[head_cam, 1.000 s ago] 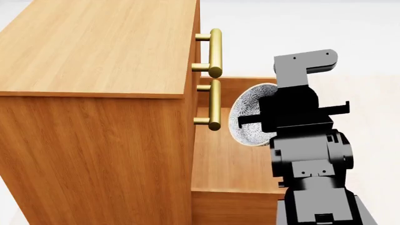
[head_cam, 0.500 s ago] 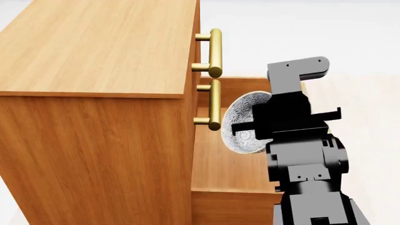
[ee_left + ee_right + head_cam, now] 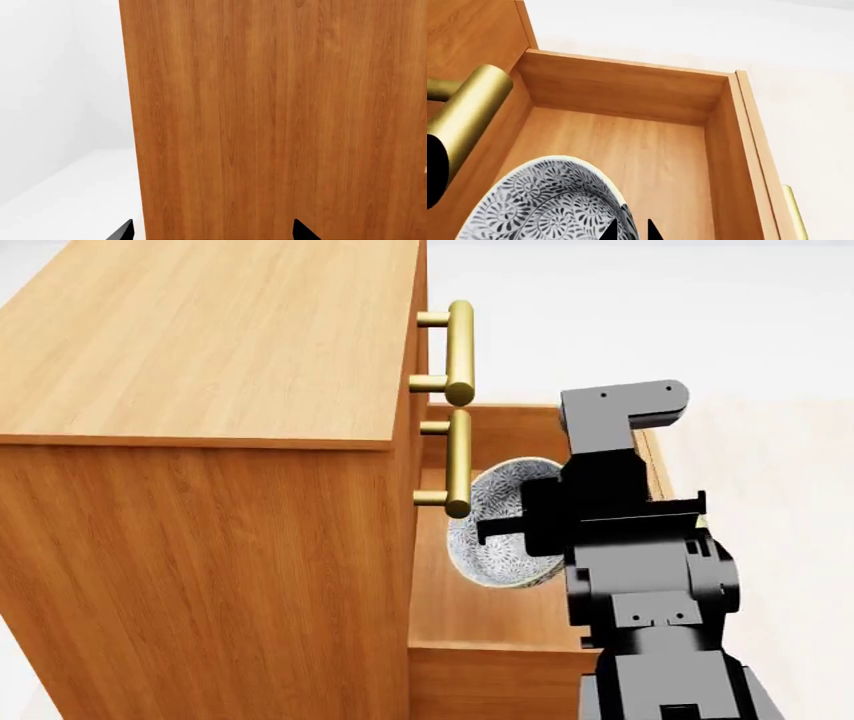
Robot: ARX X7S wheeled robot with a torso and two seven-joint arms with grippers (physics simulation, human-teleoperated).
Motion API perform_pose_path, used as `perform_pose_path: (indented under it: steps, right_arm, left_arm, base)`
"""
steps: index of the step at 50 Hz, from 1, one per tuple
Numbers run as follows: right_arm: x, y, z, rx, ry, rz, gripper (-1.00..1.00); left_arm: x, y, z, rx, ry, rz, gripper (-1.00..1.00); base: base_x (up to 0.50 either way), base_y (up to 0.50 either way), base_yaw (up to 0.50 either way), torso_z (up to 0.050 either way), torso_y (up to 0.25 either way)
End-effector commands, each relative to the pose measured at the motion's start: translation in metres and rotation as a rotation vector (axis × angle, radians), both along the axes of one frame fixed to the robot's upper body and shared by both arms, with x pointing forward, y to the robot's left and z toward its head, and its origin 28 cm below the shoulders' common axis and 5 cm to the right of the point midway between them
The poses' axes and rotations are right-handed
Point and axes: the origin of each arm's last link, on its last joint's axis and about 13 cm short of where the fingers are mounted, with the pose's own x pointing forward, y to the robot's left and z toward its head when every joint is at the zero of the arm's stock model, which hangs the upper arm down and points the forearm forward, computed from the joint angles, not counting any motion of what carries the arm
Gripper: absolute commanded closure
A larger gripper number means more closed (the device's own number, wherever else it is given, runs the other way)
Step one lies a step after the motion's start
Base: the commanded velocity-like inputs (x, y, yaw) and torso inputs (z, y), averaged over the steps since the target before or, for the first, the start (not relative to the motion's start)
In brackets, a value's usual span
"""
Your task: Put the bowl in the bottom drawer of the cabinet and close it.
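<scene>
The bowl [image 3: 501, 530] is held tilted on its side by the right gripper [image 3: 630, 231], whose fingertips are closed on the rim. It hangs over the open drawer [image 3: 501, 615], inside the drawer's outline but not yet resting on the floor, and close to the brass handle [image 3: 458, 462] of the drawer above. The cabinet [image 3: 200, 440] fills the left half of the head view.

The left gripper [image 3: 210, 232] is seen only as two dark tips spread apart, empty, facing the cabinet side.

A knock of the rim against that handle is the likely risk, since the gap looks small. If released while tilted, the bowl could roll or land on edge.

Compared with the earlier frames, the bowl has been brought lower and nearer the cabinet front.
</scene>
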Motion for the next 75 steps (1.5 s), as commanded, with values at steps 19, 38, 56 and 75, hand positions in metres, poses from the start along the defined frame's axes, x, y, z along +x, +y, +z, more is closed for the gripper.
perform_pose_path:
  steps: [19, 38, 56, 75]
  right_arm:
    - [-0.004, 0.002, -0.002, 0.12, 0.087, 0.059, 1.0]
    - [-0.008, 0.002, -0.005, 0.171, 0.142, 0.025, 1.0]
    - [-0.009, 0.002, -0.008, 0.168, 0.163, 0.029, 1.0]
    - [-0.007, -0.001, -0.012, 0.082, 0.105, 0.068, -1.0]
  left_arm:
    - [0.0, 0.0, 0.0, -0.003, 0.0, 0.001, -1.0]
    - [0.0, 0.0, -0.001, -0.001, -0.001, 0.001, -1.0]
    - [0.0, 0.0, 0.001, -0.003, -0.002, 0.001, -1.0]
    - [0.0, 0.0, 0.0, -0.002, -0.002, 0.002, -1.0]
  base:
    - [0.0, 0.0, 0.0, 0.0, 0.001]
    - [0.0, 0.0, 0.0, 0.0, 0.0]
    - [0.0, 0.0, 0.0, 0.001, 0.001]
    - [0.0, 0.0, 0.0, 0.0, 0.0]
